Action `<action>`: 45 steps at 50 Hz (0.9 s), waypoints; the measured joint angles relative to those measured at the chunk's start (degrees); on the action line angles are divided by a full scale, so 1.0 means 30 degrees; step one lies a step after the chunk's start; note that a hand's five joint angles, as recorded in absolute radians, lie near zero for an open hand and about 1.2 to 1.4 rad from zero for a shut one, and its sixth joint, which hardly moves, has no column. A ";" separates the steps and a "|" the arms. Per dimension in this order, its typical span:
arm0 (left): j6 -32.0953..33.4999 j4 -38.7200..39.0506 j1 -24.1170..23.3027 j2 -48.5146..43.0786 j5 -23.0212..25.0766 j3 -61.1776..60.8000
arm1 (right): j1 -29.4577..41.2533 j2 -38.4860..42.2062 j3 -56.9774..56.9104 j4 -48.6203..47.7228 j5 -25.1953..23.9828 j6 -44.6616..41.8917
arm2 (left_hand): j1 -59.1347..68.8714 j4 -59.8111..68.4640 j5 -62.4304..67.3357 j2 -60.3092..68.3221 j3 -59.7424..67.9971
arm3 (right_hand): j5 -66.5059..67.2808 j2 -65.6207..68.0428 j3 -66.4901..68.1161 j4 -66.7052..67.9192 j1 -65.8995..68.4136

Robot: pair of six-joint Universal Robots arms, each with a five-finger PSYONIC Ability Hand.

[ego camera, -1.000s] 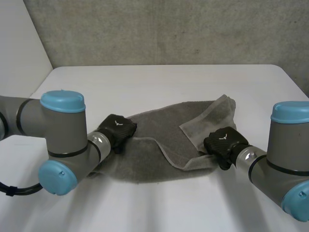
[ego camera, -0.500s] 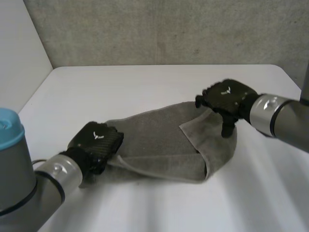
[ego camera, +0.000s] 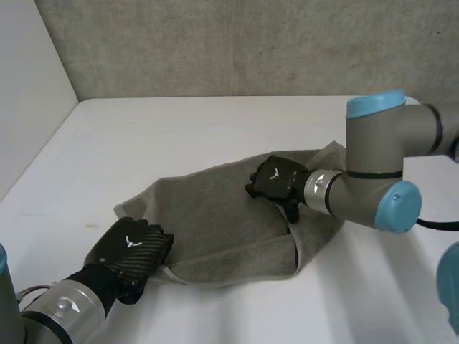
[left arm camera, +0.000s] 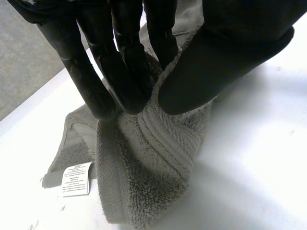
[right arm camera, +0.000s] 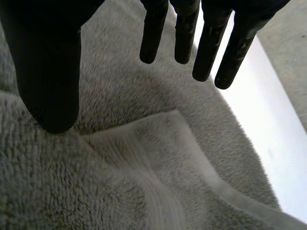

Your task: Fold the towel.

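A grey towel (ego camera: 215, 215) lies crumpled and partly folded over itself in the middle of the white table (ego camera: 179, 129). My left hand (ego camera: 131, 252) is at the towel's near left corner, and its fingers (left arm camera: 120, 76) and thumb pinch a bunched fold of towel (left arm camera: 153, 158); a white care label (left arm camera: 76, 178) lies beside that fold. My right hand (ego camera: 276, 179) hovers over the towel's right middle. In the right wrist view its fingers (right arm camera: 211, 52) are straight and spread above the towel (right arm camera: 144, 158), holding nothing.
A grey wall runs behind the table and a white panel stands at its left side. Bare table surface surrounds the towel, with the back edge of the table (right arm camera: 283, 110) beyond the right hand's fingers.
The right hand let go of the towel, rose toward the far right, then came back down over the towel's right middle, open. The left hand pulled its corner nearer and leftward.
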 measured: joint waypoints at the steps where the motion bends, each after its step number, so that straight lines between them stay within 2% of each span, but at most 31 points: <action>1: 0.0000 0.0042 0.0045 0.0004 0.0000 -0.0042 | -0.0006 0.0211 -0.0072 -0.0070 0.0037 -0.0173 | 0.0000 0.0002 0.0002 0.0000 0.0002 | 0.0151 0.0182 0.0255 0.0192 0.0211; 8: 0.0000 0.0299 0.0420 -0.0014 0.0000 -0.0249 | -0.0030 0.1410 -0.0553 -0.1187 0.0744 -0.0990 | 0.0000 0.0002 0.0000 0.0000 0.0002 | 0.1053 0.1744 0.1495 0.1306 0.1442; 16: 0.0000 0.0539 0.0861 -0.0023 0.0024 -0.0318 | -0.0061 0.1599 -0.0532 -0.2522 0.1368 -0.0849 | 0.0000 0.0003 0.0000 0.0000 0.0002 | 0.1262 0.2792 0.2556 0.2326 0.2596; 34: 0.0000 0.0599 0.0901 -0.0023 0.0028 -0.0333 | -0.0453 0.1739 -0.0574 -0.3181 0.1302 0.0337 | 0.0000 0.0005 0.0000 0.0002 0.0002 | 0.1869 0.2748 0.2501 0.2326 0.2138; 36: 0.0000 0.0599 0.0900 -0.0023 0.0028 -0.0341 | -0.0551 0.1747 -0.0574 -0.3215 0.1305 0.0346 | 0.0000 0.0005 0.0000 0.0003 0.0002 | 0.2780 0.3723 0.3468 0.3273 0.3478; 37: 0.0000 0.0599 0.0900 -0.0023 0.0028 -0.0344 | -0.0633 0.1740 -0.0580 -0.3311 0.1319 0.0344 | 0.0000 0.0005 0.0000 0.0003 0.0002 | 0.4602 0.6095 0.5542 0.5347 0.6119; 39: 0.0000 0.0598 0.0899 -0.0023 0.0028 -0.0345 | -0.0685 0.1725 -0.0583 -0.3431 0.1343 0.0340 | 0.0000 0.0005 0.0000 0.0003 0.0002 | 0.5373 0.6928 0.6557 0.6182 0.7009; 41: 0.0000 0.0597 0.0901 -0.0023 0.0028 -0.0341 | -0.0750 0.1689 -0.0583 -0.3729 0.1463 0.0333 | 0.0000 0.0005 0.0000 0.0003 0.0002 | 1.0985 1.2197 1.1795 1.1631 1.3192; 44: 0.0000 0.0597 0.0906 -0.0023 0.0028 -0.0329 | -0.0789 0.1624 -0.0563 -0.4157 0.1802 0.0325 | 0.0000 0.0005 0.0000 0.0003 0.0002 | 1.1580 1.2964 1.2545 1.2209 1.3822; 45: 0.0000 0.0596 0.0913 -0.0023 0.0028 -0.0316 | -0.0821 0.1551 -0.0537 -0.4499 0.2155 0.0324 | 0.0000 0.0005 0.0000 0.0003 0.0002 | 1.3854 1.4832 1.4551 1.4402 1.6366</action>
